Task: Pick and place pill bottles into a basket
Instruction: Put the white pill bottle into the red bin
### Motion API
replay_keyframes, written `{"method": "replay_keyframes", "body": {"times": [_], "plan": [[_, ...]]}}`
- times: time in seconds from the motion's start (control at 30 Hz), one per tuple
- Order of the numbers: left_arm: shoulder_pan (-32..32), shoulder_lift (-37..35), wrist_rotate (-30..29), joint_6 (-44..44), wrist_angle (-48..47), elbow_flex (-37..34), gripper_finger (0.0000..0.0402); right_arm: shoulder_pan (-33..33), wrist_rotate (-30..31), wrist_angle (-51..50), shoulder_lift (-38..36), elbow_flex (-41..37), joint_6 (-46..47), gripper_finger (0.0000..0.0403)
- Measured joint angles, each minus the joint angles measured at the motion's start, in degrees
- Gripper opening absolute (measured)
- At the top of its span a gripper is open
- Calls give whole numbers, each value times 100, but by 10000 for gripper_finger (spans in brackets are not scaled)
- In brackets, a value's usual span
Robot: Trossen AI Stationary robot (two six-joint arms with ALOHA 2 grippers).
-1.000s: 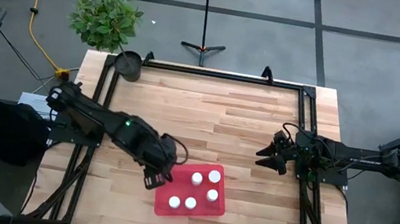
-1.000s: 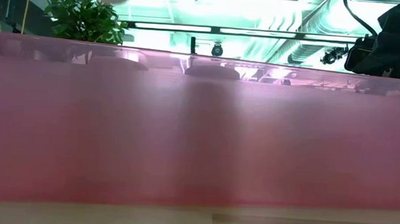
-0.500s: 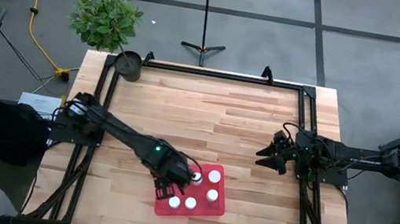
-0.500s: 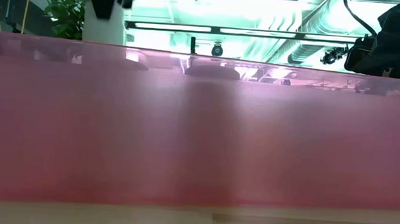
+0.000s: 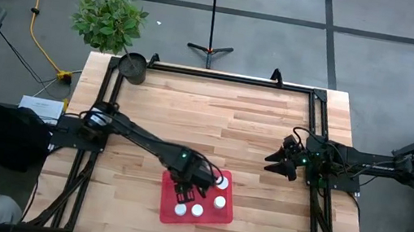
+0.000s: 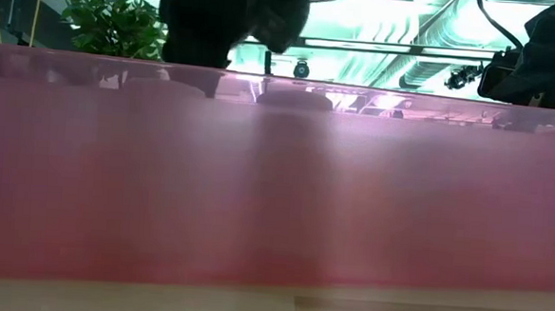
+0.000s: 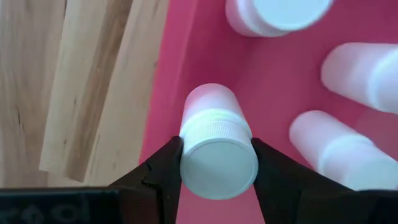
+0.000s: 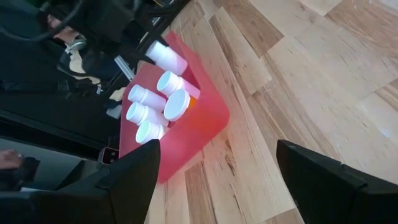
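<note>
Gripping a small cylindrical pill bottle (image 7: 217,152) by its ribbed white cap, the left hand (image 7: 217,163) hangs over the shallow red basket (image 5: 221,214), its dark fingers (image 7: 163,171) pinched on both sides. Below in the smooth, round-cornered plastic tray, five more white-capped bottles (image 5: 197,209) standing close together. Out near the right edge of the pale wood-plank surface (image 5: 215,117), the right hand (image 5: 280,161) parked with fingers spread.

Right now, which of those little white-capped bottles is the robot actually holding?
The pill bottle clamped in the left gripper above the red tray; the others stand free.
</note>
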Motion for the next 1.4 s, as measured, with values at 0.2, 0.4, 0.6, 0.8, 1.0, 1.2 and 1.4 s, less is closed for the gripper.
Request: {"method": "replay_keyframes", "body": {"times": [0.2,0.4,0.6,0.8,1.0,1.2,1.4], "plan": [[92,157,17,216,13,0,194,0,-2,11,0,0,5,312],[72,151,178,220,170,0,207,0,-2,11,0,0,-31,312],[72,148,262,216,406,0,193,0,0,8,0,0,-54,312],[72,189,393,216,476,3,207,0,0,4,0,0,-55,312],[72,368,647,220,579,25,203,0,0,8,0,0,-55,312],[75,450,684,203,447,28,202,0,-2,17,6,0,-55,312],[68,481,673,218,377,-27,280,0,-20,4,1,0,-53,312]]}}
